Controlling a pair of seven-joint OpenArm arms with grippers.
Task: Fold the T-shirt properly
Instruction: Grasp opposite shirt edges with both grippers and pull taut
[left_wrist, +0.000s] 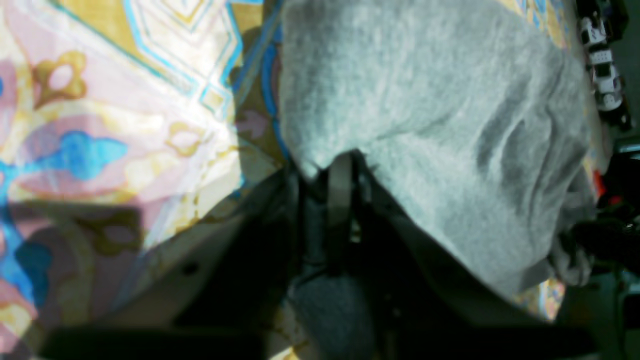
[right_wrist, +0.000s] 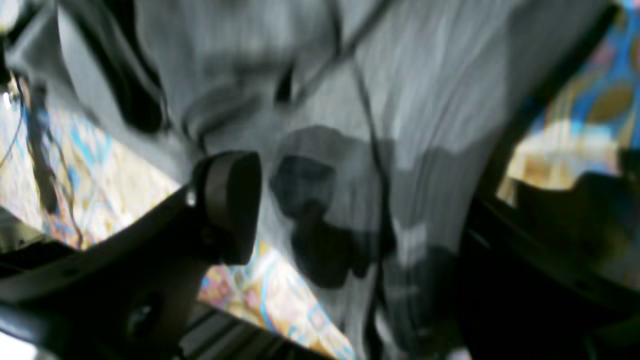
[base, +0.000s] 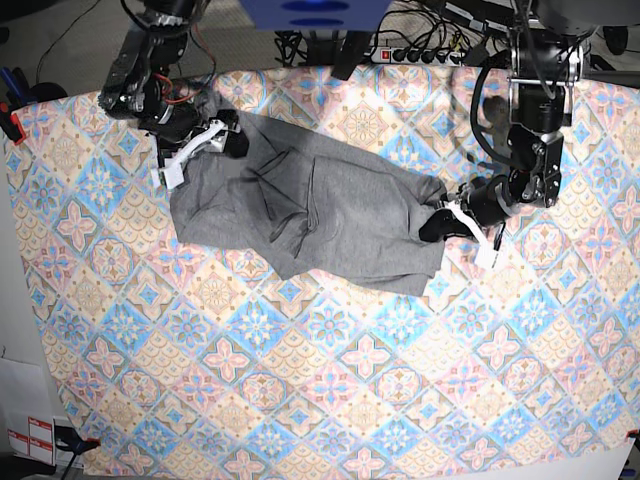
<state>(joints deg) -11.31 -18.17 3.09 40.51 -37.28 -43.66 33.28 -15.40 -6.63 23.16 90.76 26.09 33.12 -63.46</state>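
Observation:
The grey T-shirt lies crumpled and partly folded on the far middle of the patterned tablecloth. My left gripper is at the shirt's right edge. In the left wrist view this gripper is shut on a pinch of the shirt. My right gripper is at the shirt's far left corner. In the right wrist view that gripper stands wide open, and the shirt hangs blurred between its fingers. The white printed mark is not visible.
A power strip with cables and a blue object lie beyond the table's far edge. A red clamp sits at the left edge. Tablecloth stretches in front of the shirt.

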